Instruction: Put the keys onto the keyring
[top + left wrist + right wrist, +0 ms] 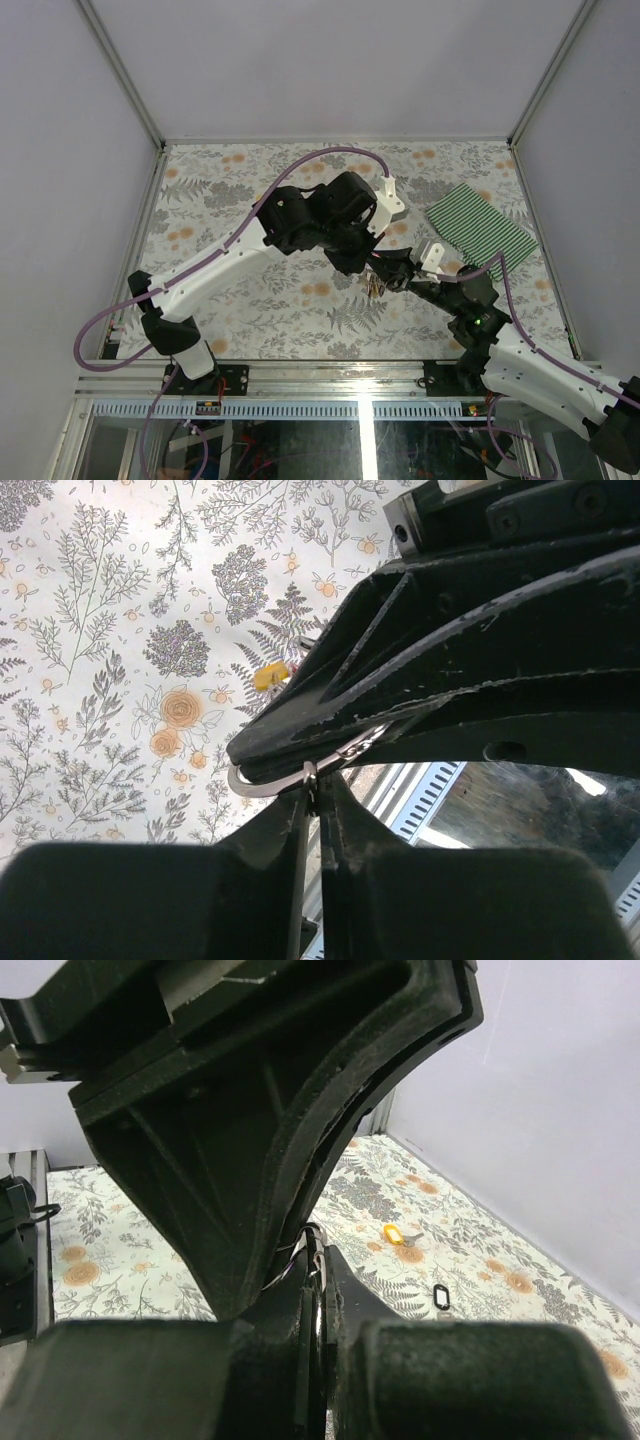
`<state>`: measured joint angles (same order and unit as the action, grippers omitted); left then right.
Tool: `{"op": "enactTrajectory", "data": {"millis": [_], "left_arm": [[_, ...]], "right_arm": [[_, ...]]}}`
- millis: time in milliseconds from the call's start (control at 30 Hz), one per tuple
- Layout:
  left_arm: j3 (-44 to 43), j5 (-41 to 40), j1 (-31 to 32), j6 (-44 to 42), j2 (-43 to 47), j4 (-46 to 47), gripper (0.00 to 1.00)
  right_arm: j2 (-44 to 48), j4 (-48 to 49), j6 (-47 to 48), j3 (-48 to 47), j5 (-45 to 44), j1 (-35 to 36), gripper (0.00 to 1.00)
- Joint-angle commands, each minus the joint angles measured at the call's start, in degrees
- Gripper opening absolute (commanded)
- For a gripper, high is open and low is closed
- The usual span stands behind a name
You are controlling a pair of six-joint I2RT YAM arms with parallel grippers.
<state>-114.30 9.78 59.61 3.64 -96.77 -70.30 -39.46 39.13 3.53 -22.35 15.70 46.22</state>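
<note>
The keyring (243,783) is a thin, bright silver wire loop. The left gripper (312,798) and right gripper (318,1278) are both clenched on it. A yellow-headed key (392,1232) lies apart.

Over the flowered table (250,300) the left gripper (368,262) and right gripper (393,272) meet nose to nose, the keys (375,288) dangling just beneath (a green striped cloth (480,228) lies far right).

The left tool (368,265) and right tool (396,272) crowd each other; striped cloth (480,232) lies beyond.
</note>
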Motion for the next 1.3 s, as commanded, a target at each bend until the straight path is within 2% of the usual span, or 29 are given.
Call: {"op": "enactTrajectory", "data": {"millis": [0, 67, 300, 500, 567, 667, 833, 933, 1100, 1167, 1267], "left_arm": [[1.2, -0.4, 0.2, -0.4, 2.1, 3.3, 0.03], [2.5, -1.2, 0.2, -1.1, 3.8, 5.7, 0.00], [11.1, -3.0, 0.5, -4.0, 13.1, 15.6, 0.00], [12.6, -3.6, 0.5, -6.5, 14.9, 16.2, 0.00], [12.5, -3.5, 0.6, -7.8, 14.6, 15.1, 0.00], [12.4, -4.0, 0.6, -9.2, 14.2, 13.7, 0.00], [12.2, -6.1, 0.6, -10.8, 13.3, 11.9, 0.00], [12.1, -6.4, 0.6, -12.0, 12.6, 10.4, 0.00], [13.1, -8.8, 1.8, -14.3, 11.6, 8.9, 0.00], [13.6, -9.8, 3.0, -15.3, 11.4, 8.9, 0.00], [14.3, -11.0, 4.8, -16.7, 11.3, 9.1, 0.00]], "right_arm": [[1.3, 5.9, -1.1, -2.3, -1.4, 0.0, 0.00], [1.5, 5.7, -1.4, -2.5, -1.5, 0.0, 0.00], [2.0, 3.5, -2.1, -4.0, -1.9, 0.0, 0.00], [2.3, 1.7, -2.2, -5.0, -1.4, 0.0, 0.01], [2.4, 0.5, -2.3, -5.6, -0.4, 0.0, 0.07], [2.6, -2.9, -2.5, -6.9, 1.2, 0.0, 0.22], [5.4, -10.0, -3.5, -8.9, 4.1, 0.0, 0.37], [7.7, -17.4, -5.0, -11.3, 4.6, 0.0, 0.43], [9.6, -32.9, -16.0, -18.1, -4.0, 0.0, 0.43], [9.0, -39.9, -24.5, -21.2, -10.4, 0.0, 0.44], [7.5, -47.4, -38.1, -24.1, -15.5, 0.0, 0.48]]}}
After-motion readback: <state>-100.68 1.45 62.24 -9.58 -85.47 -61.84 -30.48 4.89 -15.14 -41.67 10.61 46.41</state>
